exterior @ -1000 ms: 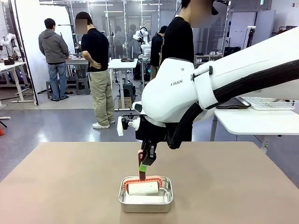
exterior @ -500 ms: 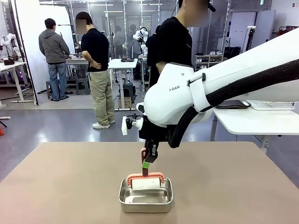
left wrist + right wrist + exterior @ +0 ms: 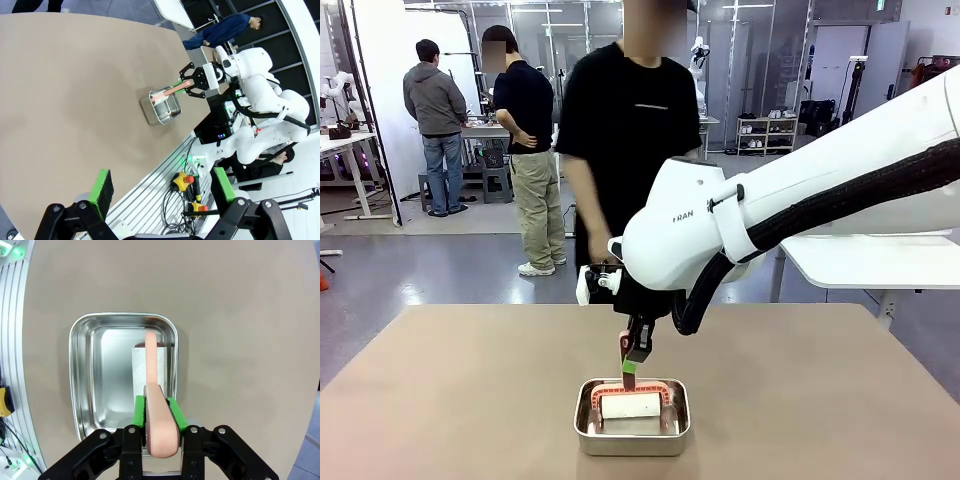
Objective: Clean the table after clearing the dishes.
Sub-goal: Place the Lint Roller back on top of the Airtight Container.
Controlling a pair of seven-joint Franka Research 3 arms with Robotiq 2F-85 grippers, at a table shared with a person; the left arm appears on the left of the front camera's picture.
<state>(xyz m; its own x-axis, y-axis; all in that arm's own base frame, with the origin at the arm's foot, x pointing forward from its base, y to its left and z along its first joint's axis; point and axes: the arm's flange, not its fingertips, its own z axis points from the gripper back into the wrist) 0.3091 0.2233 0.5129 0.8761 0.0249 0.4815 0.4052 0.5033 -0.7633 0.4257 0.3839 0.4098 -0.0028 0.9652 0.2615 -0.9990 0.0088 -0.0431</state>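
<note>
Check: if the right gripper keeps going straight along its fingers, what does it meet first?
Probably the steel pan: the right gripper, shut on the pink roller handle, points down into it, the roller leading.

Left gripper (image 3: 160, 187) open at bottom. Small shiny steel pan (image 3: 161, 106) sits mid-frame on big tan table (image 3: 70, 90); right gripper (image 3: 176, 87) holds pink roller handle (image 3: 170, 91).

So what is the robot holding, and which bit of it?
The right gripper holds the pink-framed roller by its pink handle, pinched between its fingers, roller end down in the steel pan. The left gripper holds nothing.
</note>
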